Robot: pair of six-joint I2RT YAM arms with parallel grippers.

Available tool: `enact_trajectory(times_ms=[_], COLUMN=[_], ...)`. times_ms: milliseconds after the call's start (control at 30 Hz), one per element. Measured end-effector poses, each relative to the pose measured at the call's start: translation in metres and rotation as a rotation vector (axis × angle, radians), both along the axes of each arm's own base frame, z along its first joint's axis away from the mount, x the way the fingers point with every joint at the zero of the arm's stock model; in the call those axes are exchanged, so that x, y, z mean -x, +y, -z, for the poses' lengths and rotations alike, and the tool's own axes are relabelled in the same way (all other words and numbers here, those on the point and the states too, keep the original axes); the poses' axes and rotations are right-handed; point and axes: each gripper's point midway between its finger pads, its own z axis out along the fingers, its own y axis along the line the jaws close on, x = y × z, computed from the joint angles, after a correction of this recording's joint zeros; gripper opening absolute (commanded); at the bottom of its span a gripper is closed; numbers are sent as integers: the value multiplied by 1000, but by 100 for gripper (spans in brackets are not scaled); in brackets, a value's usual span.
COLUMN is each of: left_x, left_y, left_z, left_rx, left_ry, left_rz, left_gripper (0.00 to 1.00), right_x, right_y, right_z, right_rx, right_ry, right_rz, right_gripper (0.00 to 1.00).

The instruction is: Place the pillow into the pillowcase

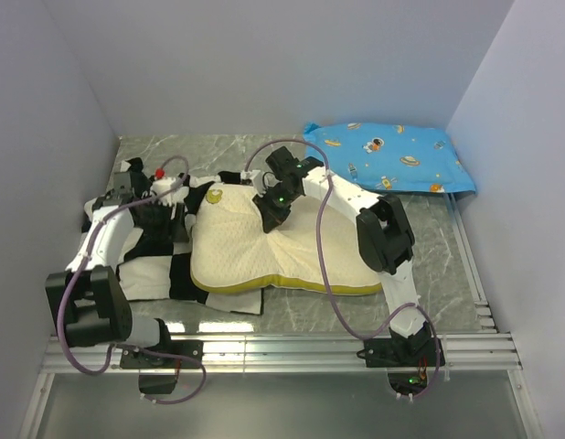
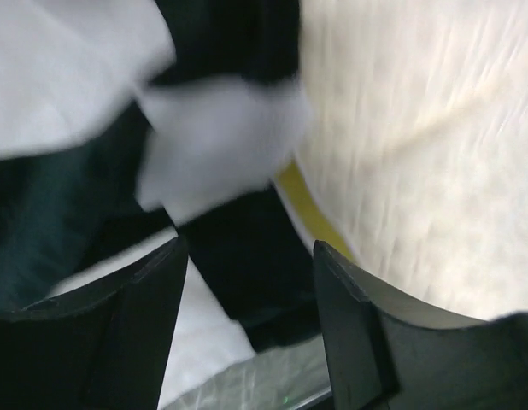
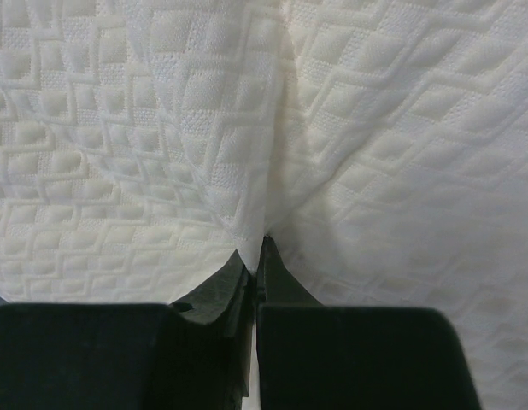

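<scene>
The cream pillow (image 1: 282,251) lies in the middle of the table, its olive-yellow piping along the near edge. Its left end rests on the black and white checkered pillowcase (image 1: 150,270), which is bunched up at the far left. My right gripper (image 1: 269,215) is shut on a pinched fold of the pillow's top fabric (image 3: 247,171), seen close in the right wrist view (image 3: 255,248). My left gripper (image 1: 173,203) is open over the bunched pillowcase (image 2: 221,137), beside the pillow's piped edge (image 2: 308,205). Its fingers (image 2: 161,325) stand wide apart with nothing between them.
A blue cartoon-print pillow (image 1: 392,157) lies at the back right against the wall. Grey walls close in the left, back and right sides. A metal rail (image 1: 282,352) runs along the near table edge by the arm bases.
</scene>
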Motion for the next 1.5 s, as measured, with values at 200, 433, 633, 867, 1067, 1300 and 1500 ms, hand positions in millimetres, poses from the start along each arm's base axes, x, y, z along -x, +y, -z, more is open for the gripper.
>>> enact_trajectory(times_ms=[200,433,633,867,1067,1300,1500], left_x=[67,78,69,50,52,87,119], left_y=[-4,-16,-22,-19,-5,-4,-14], left_z=[39,76,96,99,80,35,32], left_rx=[-52,-137,-141,-161,-175,-195,-141], left_ry=[85,158,213,195,146,52,98], left_rz=[128,227,256,192,180,304,447], left_gripper=[65,65,65,32,4,7,0], right_x=[0,-1,-2,-9,-10,-14,-22], right_y=[0,0,0,-3,-4,-2,4], right_z=[-2,-5,-4,-4,-4,-4,-4], right_rx=[-21,-25,-22,-20,-15,-11,-15], right_ry=[18,22,16,2,-5,4,55], right_rz=[5,8,11,24,29,82,232], right_gripper=[0,0,0,0,0,0,0])
